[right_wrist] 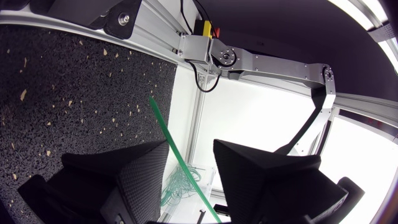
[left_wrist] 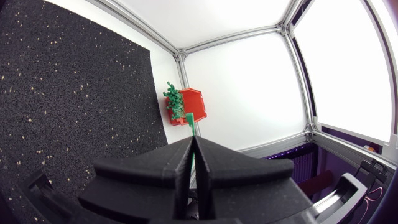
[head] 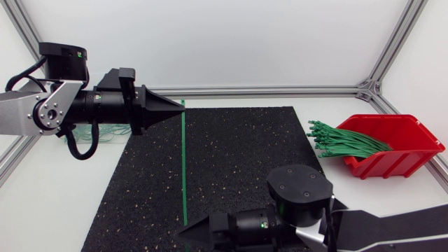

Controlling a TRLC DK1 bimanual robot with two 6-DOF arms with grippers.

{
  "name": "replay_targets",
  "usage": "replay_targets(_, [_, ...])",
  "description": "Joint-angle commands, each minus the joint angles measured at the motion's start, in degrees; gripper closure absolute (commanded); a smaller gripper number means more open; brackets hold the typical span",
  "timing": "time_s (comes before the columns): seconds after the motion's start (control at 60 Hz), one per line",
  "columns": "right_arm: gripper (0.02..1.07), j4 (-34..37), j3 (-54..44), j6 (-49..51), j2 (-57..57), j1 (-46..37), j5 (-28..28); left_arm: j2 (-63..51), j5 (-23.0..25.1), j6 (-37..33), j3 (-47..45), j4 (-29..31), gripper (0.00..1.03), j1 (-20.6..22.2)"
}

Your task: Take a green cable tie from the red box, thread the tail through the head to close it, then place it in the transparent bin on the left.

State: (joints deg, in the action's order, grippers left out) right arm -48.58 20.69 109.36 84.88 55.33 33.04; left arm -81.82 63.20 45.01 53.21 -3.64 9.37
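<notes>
Tie (head: pixel 183 161) — one, pinched by left gripper (head: pixel 180 106), passes through the spread right gripper (head: pixel 183 234); one box (head: pixel 413 150) holds many more.

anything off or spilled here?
Nothing spilled or damaged. The spare green ties overhang the open front of the red box, heads past its rim toward the black mat; none has fallen out.

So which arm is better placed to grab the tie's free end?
Right, probably. The right gripper is open with the green cable tie between its fingers; the left gripper is shut on the other end.
</notes>
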Motion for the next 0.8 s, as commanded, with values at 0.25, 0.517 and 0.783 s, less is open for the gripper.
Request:
replay_targets(0.25, [0.85,-0.9,-0.6,1.1,-0.6,-1.7,0.5,-0.9,1.4,0.3,1.3,-0.1,1.0,-1.0])
replay_targets(0.517, [0.85,-0.9,-2.1,0.9,-1.3,-1.6,0.1,-0.6,1.4,0.3,1.2,-0.1,1.0,-0.8])
replay_targets(0.783, [0.85,-0.9,-2.7,0.9,-1.5,-1.4,-0.6,0.0,1.4,0.3,0.8,0.1,1.0,-0.7])
